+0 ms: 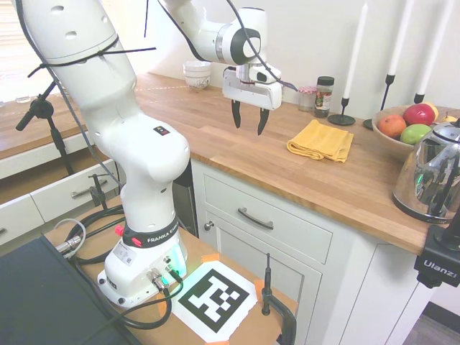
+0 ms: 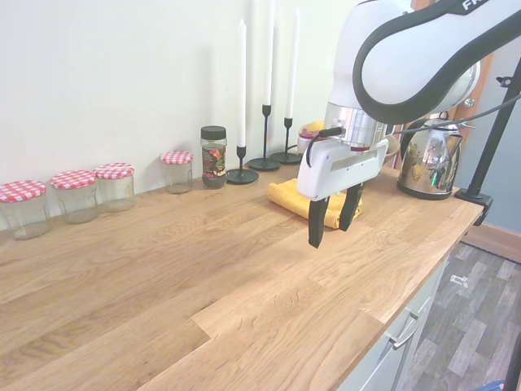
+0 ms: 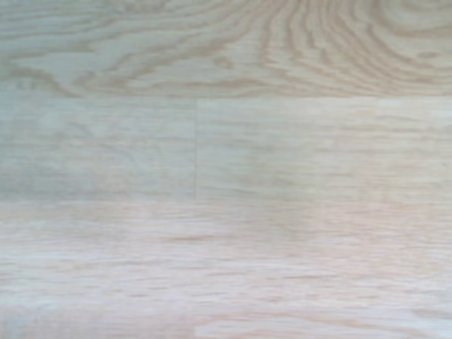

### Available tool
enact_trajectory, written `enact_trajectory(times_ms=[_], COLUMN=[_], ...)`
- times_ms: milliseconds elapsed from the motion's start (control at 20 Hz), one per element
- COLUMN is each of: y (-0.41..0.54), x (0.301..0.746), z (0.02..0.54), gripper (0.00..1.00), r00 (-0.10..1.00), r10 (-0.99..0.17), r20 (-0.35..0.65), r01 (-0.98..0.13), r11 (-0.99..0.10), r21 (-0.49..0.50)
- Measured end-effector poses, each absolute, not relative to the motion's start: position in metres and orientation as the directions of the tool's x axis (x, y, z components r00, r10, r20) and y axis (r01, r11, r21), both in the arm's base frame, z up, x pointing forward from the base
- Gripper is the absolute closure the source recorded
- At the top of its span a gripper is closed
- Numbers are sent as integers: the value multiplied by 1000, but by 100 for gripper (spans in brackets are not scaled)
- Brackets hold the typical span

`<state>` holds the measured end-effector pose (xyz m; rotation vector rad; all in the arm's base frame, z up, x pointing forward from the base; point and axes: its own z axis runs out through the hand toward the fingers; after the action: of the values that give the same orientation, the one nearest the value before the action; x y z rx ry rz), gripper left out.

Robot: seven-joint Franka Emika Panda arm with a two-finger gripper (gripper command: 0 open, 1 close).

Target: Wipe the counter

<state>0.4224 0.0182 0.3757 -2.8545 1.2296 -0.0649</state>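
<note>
The counter (image 1: pixel 215 133) (image 2: pixel 163 277) is a long honey-brown butcher-block top over white cabinets. A folded yellow cloth (image 1: pixel 320 140) (image 2: pixel 293 198) lies on it, flat and untouched. My gripper (image 1: pixel 249 122) (image 2: pixel 333 229) hangs above the bare wood, short of the cloth, with its black fingers pointing down, open and empty. Only wood grain (image 3: pixel 226 169) fills the wrist view.
A fruit bowl (image 1: pixel 399 141), a steel kettle (image 1: pixel 435 176) (image 2: pixel 427 167) and black candlesticks (image 1: pixel 342 115) (image 2: pixel 242 173) stand beyond the cloth. A spice jar (image 1: pixel 324 96) (image 2: pixel 213 156) and checked-lid jars (image 2: pixel 115 186) line the wall. Stacked white bowls (image 1: pixel 197 74) sit at the far end.
</note>
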Motion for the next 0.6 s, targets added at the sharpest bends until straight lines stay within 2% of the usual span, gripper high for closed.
enact_trajectory(times_ms=[600], y=[-10], x=[439], z=[374], gripper=[0], r00=[651], r10=[-758], r20=[33], r01=[-755], r11=[-651], r21=[-76])
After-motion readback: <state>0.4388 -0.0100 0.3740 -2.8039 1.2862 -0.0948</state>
